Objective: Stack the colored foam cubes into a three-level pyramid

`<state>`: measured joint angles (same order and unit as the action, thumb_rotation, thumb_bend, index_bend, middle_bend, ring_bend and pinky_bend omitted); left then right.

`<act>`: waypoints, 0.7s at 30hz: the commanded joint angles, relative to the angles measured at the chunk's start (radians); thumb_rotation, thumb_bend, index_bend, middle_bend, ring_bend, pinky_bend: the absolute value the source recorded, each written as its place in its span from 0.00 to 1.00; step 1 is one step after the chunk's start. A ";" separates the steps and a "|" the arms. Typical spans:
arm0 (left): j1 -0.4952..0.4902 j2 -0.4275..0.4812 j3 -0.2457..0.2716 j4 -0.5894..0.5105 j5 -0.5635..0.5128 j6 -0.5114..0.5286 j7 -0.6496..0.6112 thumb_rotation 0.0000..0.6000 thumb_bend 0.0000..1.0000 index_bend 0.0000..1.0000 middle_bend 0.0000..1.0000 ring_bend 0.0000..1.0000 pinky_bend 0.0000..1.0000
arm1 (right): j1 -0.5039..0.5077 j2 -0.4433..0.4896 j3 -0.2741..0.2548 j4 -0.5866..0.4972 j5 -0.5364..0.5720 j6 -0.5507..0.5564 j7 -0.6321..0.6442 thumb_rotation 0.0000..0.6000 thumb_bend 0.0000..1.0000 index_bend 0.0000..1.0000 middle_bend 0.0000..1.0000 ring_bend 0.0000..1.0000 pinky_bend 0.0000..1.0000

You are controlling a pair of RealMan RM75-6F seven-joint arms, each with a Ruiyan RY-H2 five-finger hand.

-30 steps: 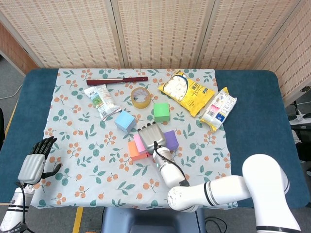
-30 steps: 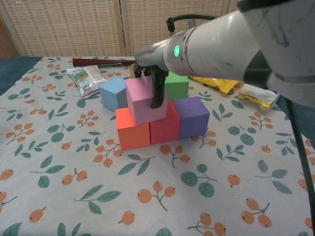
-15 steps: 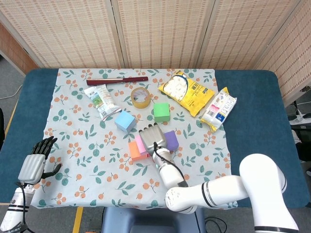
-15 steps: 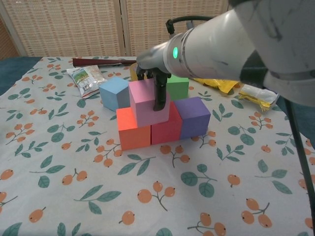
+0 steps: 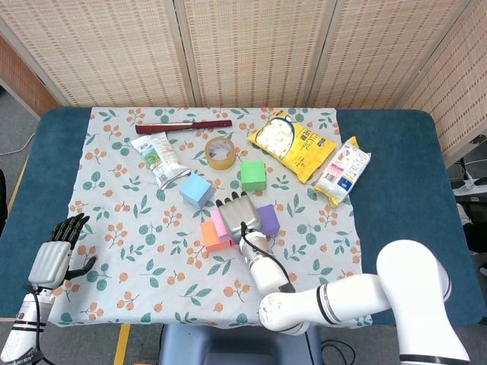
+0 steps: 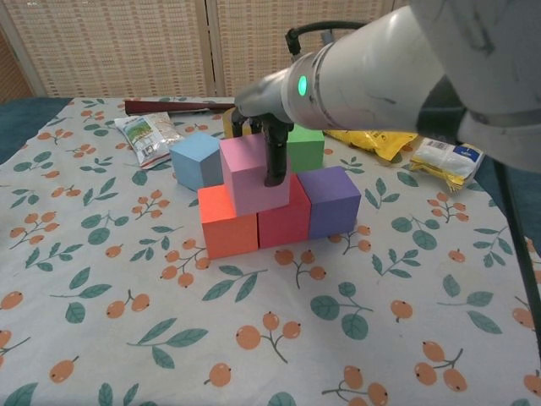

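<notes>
right hand point(image 6: 264, 127) grips the pink cube point(image 6: 254, 173), fingers point(image 6: 275, 159) down its front face, cube sitting on the orange cube point(image 6: 226, 222) and red cube point(image 6: 284, 222), with the purple cube point(image 6: 330, 200) touching the red one's right side to complete the base row. blue cube point(image 6: 194, 159) sits just behind-left of the stack and green cube point(image 6: 303, 149) just behind it, both loose on the floral cloth point(image 6: 127, 296). left hand point(image 5: 55, 255) rests at the near left table edge, well apart from the cubes, fingers spread and holding nothing.
</notes>
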<state>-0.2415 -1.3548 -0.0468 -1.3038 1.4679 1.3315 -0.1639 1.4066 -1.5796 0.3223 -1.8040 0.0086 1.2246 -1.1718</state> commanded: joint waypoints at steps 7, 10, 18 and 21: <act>0.001 0.000 0.000 -0.001 0.001 0.003 0.003 1.00 0.33 0.00 0.01 0.02 0.10 | -0.003 0.038 0.011 -0.022 0.027 -0.012 0.005 1.00 0.18 0.02 0.16 0.06 0.17; 0.001 -0.001 -0.001 0.001 -0.001 0.001 0.004 1.00 0.33 0.00 0.01 0.02 0.10 | -0.015 0.075 0.020 -0.037 0.040 -0.034 0.019 1.00 0.18 0.00 0.13 0.04 0.16; 0.003 -0.001 -0.007 0.002 -0.013 -0.001 0.008 1.00 0.33 0.00 0.01 0.02 0.10 | -0.097 0.204 0.039 -0.018 0.022 -0.120 0.138 1.00 0.18 0.00 0.09 0.00 0.14; -0.001 -0.005 -0.009 0.005 -0.018 -0.009 0.014 1.00 0.33 0.00 0.01 0.02 0.10 | -0.123 0.252 0.060 0.006 0.080 -0.224 0.191 1.00 0.18 0.00 0.07 0.00 0.13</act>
<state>-0.2412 -1.3589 -0.0548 -1.3001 1.4507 1.3233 -0.1510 1.3134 -1.3730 0.3635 -1.8228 0.0472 1.0810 -1.0255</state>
